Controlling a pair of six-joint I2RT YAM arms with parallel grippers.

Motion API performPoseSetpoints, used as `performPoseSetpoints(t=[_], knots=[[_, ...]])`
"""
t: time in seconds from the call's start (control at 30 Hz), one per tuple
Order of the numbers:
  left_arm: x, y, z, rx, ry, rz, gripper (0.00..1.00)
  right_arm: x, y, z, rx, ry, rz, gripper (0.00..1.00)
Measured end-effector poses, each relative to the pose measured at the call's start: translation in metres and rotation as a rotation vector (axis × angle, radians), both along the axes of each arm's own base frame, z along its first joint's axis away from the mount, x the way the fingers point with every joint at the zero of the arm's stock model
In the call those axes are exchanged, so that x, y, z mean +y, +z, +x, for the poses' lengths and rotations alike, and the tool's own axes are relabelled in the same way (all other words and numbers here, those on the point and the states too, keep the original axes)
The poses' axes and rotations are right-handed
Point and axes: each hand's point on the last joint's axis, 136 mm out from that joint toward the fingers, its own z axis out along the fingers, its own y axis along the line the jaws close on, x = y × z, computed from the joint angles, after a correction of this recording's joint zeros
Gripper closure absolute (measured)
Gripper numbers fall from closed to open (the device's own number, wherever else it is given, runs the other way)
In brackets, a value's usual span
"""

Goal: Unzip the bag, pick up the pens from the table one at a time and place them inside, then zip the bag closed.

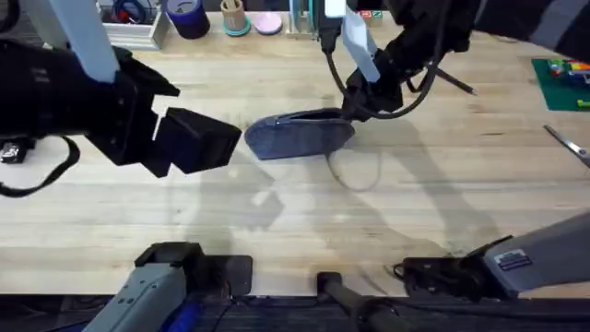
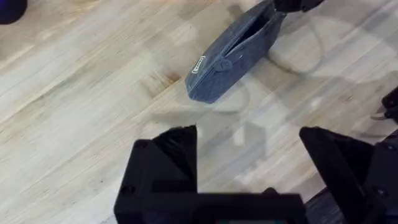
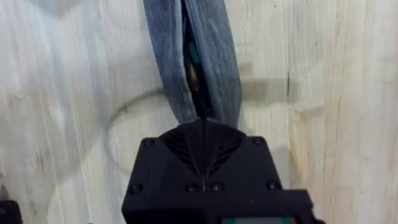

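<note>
Bag: oblong blue-grey fabric pencil pouch point(image 1: 300, 135) with rounded ends, lying on the table near the middle, toward the far side; zipper slit seen gaping along its top in the right wrist view, with something greenish and brownish showing inside.

Table: wide pale wooden plank tabletop point(image 1: 277, 212), bare around the pouch apart from a faint ring mark just beside it.

Right gripper: black two-finger gripper point(image 1: 355, 103) at the pouch's right end; jaws together, pinched on the pouch's end at the zipper line point(image 3: 202, 118), though whether on the pull tab or on fabric cannot be told.

Left gripper: black two-finger gripper point(image 1: 207, 138) hanging above the table just left of the pouch, not touching it; jaws wide apart and empty in the left wrist view point(image 2: 249, 155).

Pens: 1 thin black stick pen point(image 1: 454, 81) lying on the table to the right of the right arm, well apart from the pouch.

Done, by judgement: unzipping at least partly, given the open slit; possibly 1 or more items already inside.

Left, by judgement: fetching the 1 visible pen, dropping it in, then closing the zipper.

Risk: light pouch likely to slide when pulled by 1 end with nothing bracing the other.
</note>
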Motion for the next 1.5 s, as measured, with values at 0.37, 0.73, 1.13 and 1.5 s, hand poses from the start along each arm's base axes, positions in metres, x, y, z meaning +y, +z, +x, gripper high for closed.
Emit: performPoseSetpoints(t=[0.37,0.73,1.13,1.5], knots=[[0.000,0.000,0.000,0.000,0.000,0.000,0.006,0.007,-0.007,0.001,0.028,0.012,0.031,0.973],[0.000,0.000,0.000,0.000,0.000,0.000,0.006,0.012,-0.036,0.002,0.112,0.015,0.026,0.972],[0.000,0.000,0.000,0.000,0.000,0.000,0.006,0.019,-0.056,0.001,0.175,0.020,0.050,0.972],[0.000,0.000,0.000,0.000,0.000,0.000,0.006,0.021,-0.059,0.004,0.204,0.014,0.071,0.973]])
